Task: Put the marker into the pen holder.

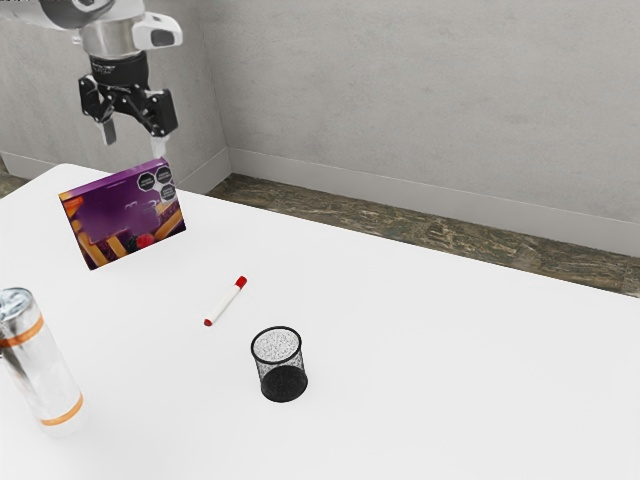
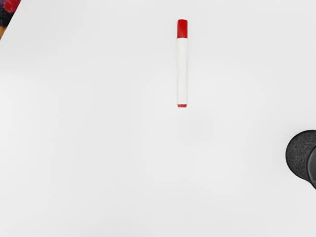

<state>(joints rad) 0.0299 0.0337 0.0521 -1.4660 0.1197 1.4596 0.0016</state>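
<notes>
High above the table, behind the purple box in the exterior view, my gripper (image 1: 133, 147) hangs open, its two fingertips well apart with nothing between them. The marker (image 1: 226, 301), white with a red cap and a red end, lies flat on the table; the wrist view also has the marker (image 2: 182, 71) lying below my hand. Close to it stands the pen holder (image 1: 284, 383), a black mesh cup, upright. Part of the pen holder (image 2: 298, 155) is cut off by the wrist view's edge.
A purple box (image 1: 125, 215) stands on the white table (image 1: 430, 370) between my gripper and the marker. At the exterior view's lower left is a silver bottle (image 1: 42, 365) with orange bands. The box's corner (image 2: 7, 14) shows in the wrist view.
</notes>
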